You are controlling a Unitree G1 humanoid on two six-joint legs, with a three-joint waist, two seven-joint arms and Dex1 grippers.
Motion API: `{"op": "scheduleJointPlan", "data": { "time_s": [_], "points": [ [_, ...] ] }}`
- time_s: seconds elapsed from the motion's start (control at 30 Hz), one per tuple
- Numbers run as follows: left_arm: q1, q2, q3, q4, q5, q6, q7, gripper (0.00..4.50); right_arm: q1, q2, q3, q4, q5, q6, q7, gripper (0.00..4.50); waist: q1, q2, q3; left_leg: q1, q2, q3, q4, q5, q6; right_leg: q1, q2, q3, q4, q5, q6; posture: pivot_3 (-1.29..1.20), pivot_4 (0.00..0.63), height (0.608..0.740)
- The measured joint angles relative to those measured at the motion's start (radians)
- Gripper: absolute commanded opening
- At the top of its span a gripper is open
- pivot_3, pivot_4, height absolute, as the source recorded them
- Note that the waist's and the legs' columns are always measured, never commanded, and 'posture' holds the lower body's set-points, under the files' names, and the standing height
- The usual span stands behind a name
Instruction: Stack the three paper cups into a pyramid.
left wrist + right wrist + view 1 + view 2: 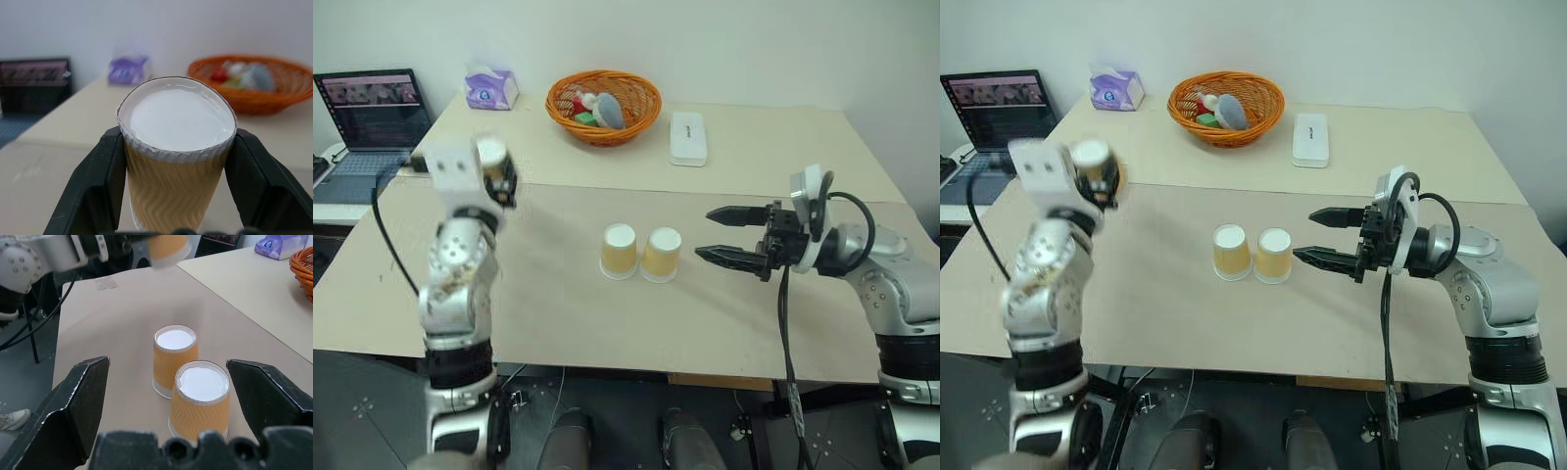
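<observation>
My left gripper [178, 196] is clamped on the third cup [177, 147], upside down, raised at nine o'clock from the two base cups [641, 253] sitting side by side, touching. Thin paper, light, crushable, so I judge a gentle mid-wall hold best. My right gripper [729, 235] waits wide open, empty, at three o'clock.

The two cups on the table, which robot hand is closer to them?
Right. The right gripper sits beside the two cups, jaws open toward them. The left gripper is farther off and raised, shut on the third cup.
</observation>
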State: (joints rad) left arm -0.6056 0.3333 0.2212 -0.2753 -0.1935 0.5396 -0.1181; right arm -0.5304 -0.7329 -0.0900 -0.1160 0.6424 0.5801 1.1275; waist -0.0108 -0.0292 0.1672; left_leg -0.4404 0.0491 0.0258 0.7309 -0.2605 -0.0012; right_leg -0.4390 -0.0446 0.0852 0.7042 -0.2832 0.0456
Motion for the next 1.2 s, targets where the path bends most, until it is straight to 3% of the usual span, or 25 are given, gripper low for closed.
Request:
{"op": "scheduleJointPlan", "data": {
  "time_s": [0.33, 0.6, 0.87, 1.2],
  "points": [
    [-0.023, 0.141, -0.109, 0.088, -0.242, 0.005, -0.529, 2.69, 0.038, -0.03, -0.005, -0.003, 0.0, 0.0, 0.018, 4.5, -0.003, 0.0, 0.0, 0.0, 0.0, 0.0, 0.0, 0.0, 0.0, 0.0, 0.0, -0.001, 0.0, 0.001, 0.001, 0.0, 0.15, 0.675],
    [-0.13, 0.112, -0.134, 0.115, -0.346, 0.006, -0.651, 2.69, 0.06, -0.03, -0.018, -0.037, 0.007, 0.0, -0.005, 4.5, -0.002, 0.0, 0.0, -0.001, 0.0, -0.001, 0.0, 0.0, 0.0, 0.0, 0.0, -0.001, -0.001, 0.001, 0.002, 0.0, 0.15, 0.675],
    [-0.14, 0.117, -0.174, 0.179, -0.385, 0.035, -0.767, 2.69, 0.094, -0.04, -0.05, -0.066, 0.008, 0.0, -0.029, 4.5, -0.005, 0.0, 0.0, -0.001, 0.0, -0.001, 0.0, 0.0, 0.0, 0.0, 0.001, -0.001, -0.001, 0.001, 0.002, 0.0, 0.15, 0.675],
    [-0.14, 0.141, -0.23, 0.25, -0.337, 0.016, -0.824, 2.69, 0.113, -0.04, -0.054, -0.075, 0.01, 0.001, -0.046, 4.5, -0.003, 0.0, 0.0, -0.001, 0.0, -0.001, 0.0, 0.0, 0.0, 0.0, 0.001, -0.001, -0.001, 0.002, 0.002, 0.0, 0.15, 0.675]
  ]
}}
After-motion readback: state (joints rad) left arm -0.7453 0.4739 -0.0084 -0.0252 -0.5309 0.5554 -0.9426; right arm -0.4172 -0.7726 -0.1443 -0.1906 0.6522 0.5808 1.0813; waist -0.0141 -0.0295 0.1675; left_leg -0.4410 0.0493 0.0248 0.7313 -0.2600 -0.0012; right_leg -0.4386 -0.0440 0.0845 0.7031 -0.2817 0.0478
